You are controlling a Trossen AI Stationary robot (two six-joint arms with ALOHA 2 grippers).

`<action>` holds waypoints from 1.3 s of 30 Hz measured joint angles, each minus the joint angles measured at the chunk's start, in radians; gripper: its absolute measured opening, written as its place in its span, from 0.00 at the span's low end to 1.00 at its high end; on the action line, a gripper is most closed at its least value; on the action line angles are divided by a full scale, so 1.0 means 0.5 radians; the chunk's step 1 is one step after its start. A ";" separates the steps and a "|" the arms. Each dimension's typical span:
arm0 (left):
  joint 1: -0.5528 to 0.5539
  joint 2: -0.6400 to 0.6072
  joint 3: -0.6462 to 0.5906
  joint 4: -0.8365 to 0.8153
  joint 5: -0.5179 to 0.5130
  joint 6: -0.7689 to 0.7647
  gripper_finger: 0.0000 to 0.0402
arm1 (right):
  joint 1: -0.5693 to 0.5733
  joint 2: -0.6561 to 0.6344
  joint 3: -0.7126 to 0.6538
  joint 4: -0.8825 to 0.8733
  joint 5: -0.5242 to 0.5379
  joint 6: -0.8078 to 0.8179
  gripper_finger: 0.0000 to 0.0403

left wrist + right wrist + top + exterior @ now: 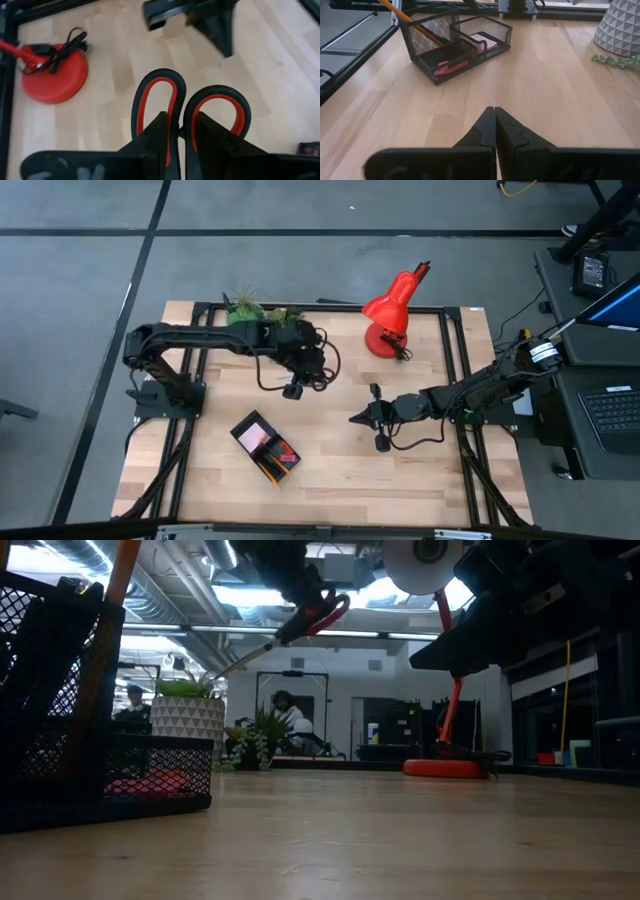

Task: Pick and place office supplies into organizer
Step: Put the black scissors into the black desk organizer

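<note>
Because the left gripper (177,135) pinched the scissors (190,107) only where the two red-lined handle loops met, w/ the blades pointing down and away over the table in the low view, the likeliest failure was the pair swinging or slipping in that narrow hold, then striking the mesh wall of the organizer (266,447) rather than dropping inside. The organizer sat nearer the front edge, apart from the scissors, already holding a pencil, a pink pad and red bits. The right gripper (494,120) was pressed together, empty, low over bare wood. Surface: pale wood planks in a black frame; red lamp (388,315) and plants at the back; grey floor, a lit workshop w/ people beyond.
</note>
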 joint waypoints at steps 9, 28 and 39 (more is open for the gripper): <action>-0.253 0.000 -0.008 0.116 -0.188 -0.094 0.17 | 0.040 0.000 0.000 -0.115 0.000 0.163 0.00; -0.694 -0.464 -0.809 1.155 -0.712 -0.423 0.17 | 0.343 -0.001 0.000 -0.063 0.004 0.357 0.00; -1.360 -0.616 -0.886 1.205 -1.765 -0.636 0.17 | 0.375 0.000 0.000 0.023 0.072 0.304 0.00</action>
